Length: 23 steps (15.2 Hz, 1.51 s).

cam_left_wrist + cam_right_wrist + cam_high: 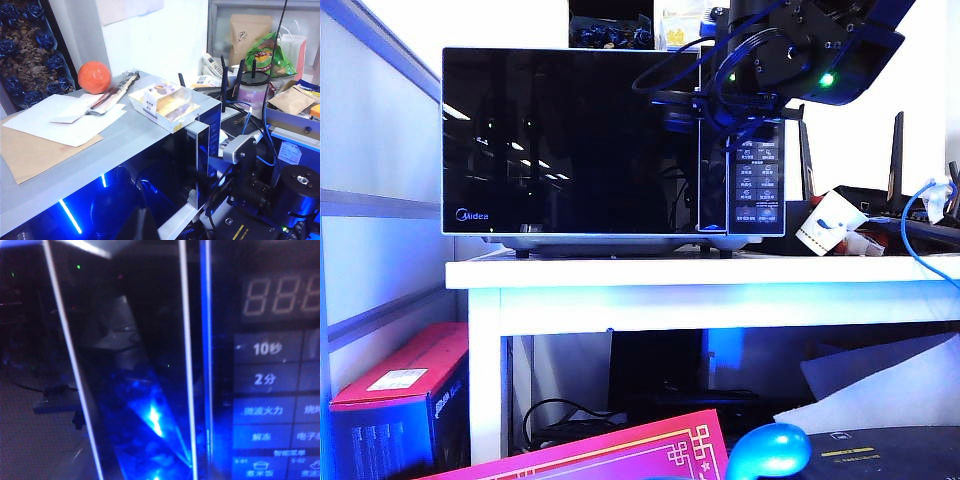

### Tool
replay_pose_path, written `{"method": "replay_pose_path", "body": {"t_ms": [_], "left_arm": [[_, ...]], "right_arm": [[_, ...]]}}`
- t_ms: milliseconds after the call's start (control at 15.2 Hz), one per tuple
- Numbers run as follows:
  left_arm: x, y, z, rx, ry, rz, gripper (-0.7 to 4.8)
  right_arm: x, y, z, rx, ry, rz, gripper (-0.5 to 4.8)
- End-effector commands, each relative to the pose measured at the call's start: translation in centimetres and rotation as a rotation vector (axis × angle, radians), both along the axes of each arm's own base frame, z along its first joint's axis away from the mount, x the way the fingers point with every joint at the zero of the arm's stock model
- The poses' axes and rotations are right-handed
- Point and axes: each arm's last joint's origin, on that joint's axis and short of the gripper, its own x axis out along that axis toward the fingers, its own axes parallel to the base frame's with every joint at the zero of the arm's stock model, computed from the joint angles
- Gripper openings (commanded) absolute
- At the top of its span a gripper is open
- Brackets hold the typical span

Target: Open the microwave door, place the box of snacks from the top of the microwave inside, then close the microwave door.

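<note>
Door point(570, 140) looks shut. Snack box point(165, 102) atop microwave point(610, 145), above handle corner. Right end effector point(745, 125) at handle; opening unclear. Left end effector unseen. Risk: fingers slipping off handle strip.

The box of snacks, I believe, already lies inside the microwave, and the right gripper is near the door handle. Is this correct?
Not quite. The box of snacks is not inside; it sits on top of the microwave, near the front edge, as the left wrist view shows. The microwave door looks closed in the exterior view. The rest holds: the right gripper is at the handle strip.
</note>
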Motion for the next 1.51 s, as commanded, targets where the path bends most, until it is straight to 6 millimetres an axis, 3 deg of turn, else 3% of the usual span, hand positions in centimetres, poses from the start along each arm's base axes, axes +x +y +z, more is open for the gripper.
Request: {"method": "replay_pose_path", "body": {"t_ms": [66, 656, 985, 1510], "left_arm": [[-0.2, 0.0, 0.3, -0.006, -0.017, -0.005, -0.06], [-0.2, 0.0, 0.3, -0.006, -0.015, -0.005, -0.06], [-0.3, 0.0, 0.3, -0.006, -0.012, -0.006, -0.06], [-0.3, 0.0, 0.3, -0.005, -0.012, -0.006, -0.06]], "right_arm": [[0.0, 0.0, 0.4, -0.044, -0.013, -0.009, 1.44], [0.0, -0.2, 0.5, -0.07, -0.022, -0.016, 1.44], [-0.9, -0.3, 2.4, -0.093, -0.047, -0.008, 1.44], [-1.9, -0.7, 3.7, -0.139, 0.025, 0.049, 1.44]]}}
